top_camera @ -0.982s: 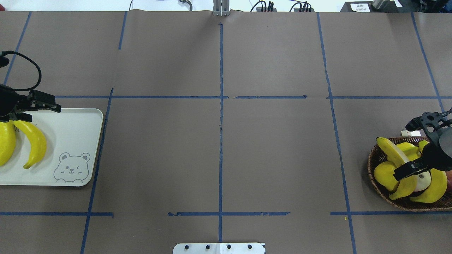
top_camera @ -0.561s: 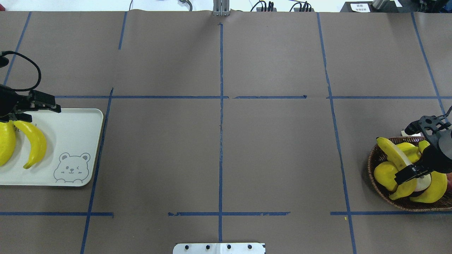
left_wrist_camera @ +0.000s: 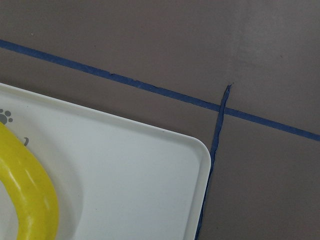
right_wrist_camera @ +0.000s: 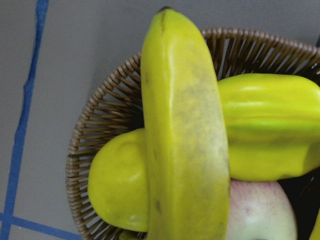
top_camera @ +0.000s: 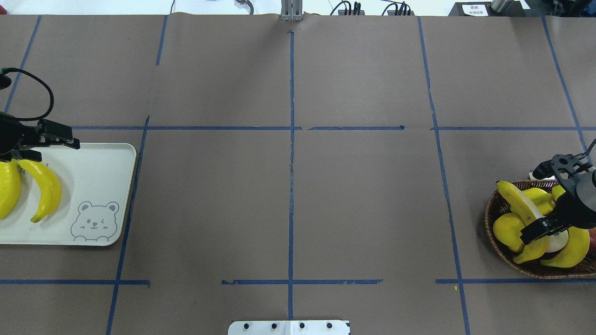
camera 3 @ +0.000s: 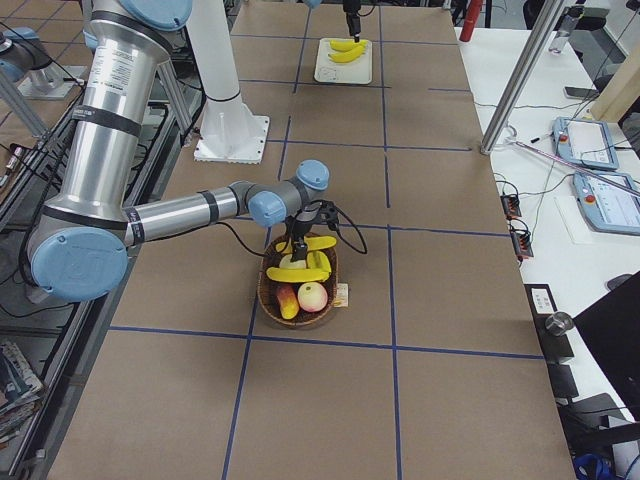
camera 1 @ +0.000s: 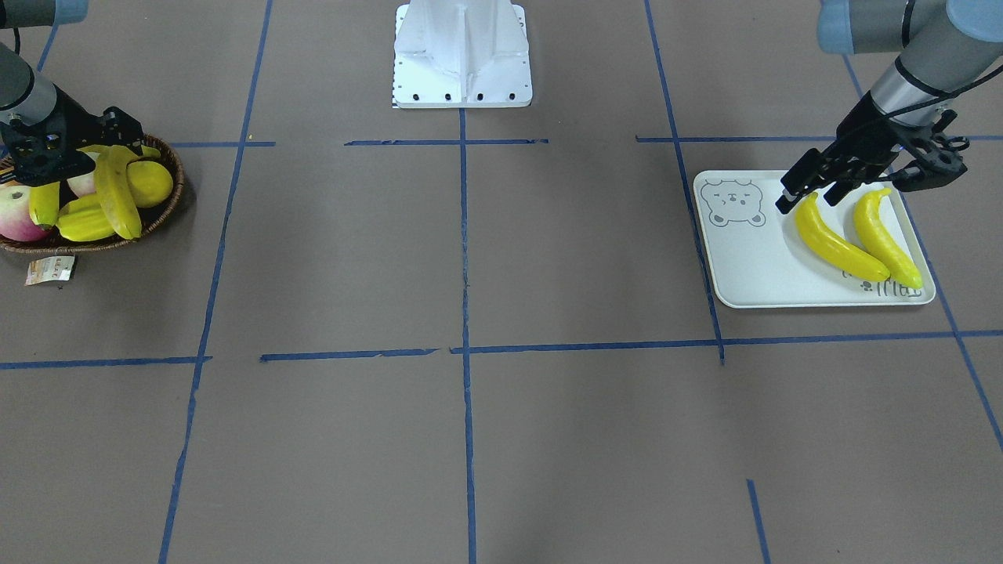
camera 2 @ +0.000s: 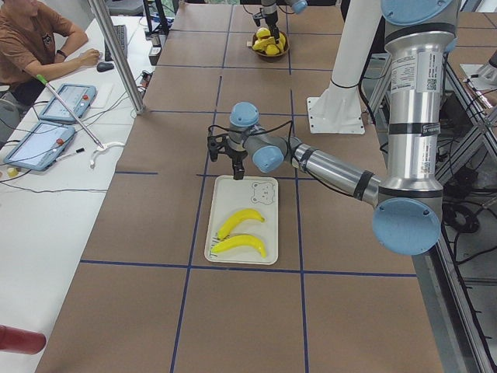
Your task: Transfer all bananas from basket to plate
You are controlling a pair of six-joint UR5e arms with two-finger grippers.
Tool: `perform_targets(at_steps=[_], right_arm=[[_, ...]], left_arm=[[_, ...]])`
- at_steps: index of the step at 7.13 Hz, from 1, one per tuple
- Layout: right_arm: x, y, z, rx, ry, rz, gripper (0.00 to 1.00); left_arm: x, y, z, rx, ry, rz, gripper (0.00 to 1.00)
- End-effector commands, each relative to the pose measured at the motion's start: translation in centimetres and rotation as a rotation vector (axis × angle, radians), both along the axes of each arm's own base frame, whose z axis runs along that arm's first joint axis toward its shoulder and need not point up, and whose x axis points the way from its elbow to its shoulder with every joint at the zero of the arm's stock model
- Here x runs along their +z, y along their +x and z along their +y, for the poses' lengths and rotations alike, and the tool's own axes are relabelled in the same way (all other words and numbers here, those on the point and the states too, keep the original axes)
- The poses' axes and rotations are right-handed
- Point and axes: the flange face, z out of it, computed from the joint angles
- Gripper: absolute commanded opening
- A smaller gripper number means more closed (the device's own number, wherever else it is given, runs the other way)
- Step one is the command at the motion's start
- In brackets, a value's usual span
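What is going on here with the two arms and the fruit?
Two bananas already lie on the white tray, and the left gripper hangs open and empty above their ends. The right gripper is low over the basket, at the banana lying on top; it does not grip it yet. An apple is in the basket too.
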Motion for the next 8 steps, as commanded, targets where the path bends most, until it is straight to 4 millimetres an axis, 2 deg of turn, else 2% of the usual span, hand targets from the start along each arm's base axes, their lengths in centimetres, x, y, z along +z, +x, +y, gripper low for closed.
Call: perform_targets(at_steps=[1,3,4,6,8], right_arm=[[0.0,-0.1,-0.1,0.000,0.000,0.000,0.60],[-0.1,-0.1,0.0,-0.002,0.001,-0.002,0.25],[-0.4,0.0,-0.1,-0.001,0.004,-0.008,0.16],[-1.3,0.4,0.3,-0.005,-0.007,-0.040,0.10],[-1.6,1.2,-0.2,0.017,-0.001,-0.044,0.02]], left_arm=[[0.1,-0.1,0.1,0.000,-0.001,-0.001,0.99],[0.3,-0.2,0.1,-0.002,-0.004,-0.003,0.99],[0.4,-0.2,0.2,-0.002,-0.005,-0.004,0.99],[0.5,-0.2,0.2,-0.001,-0.007,-0.006,0.99],[0.5,-0.2,0.2,-0.002,-0.008,-0.005,0.99]])
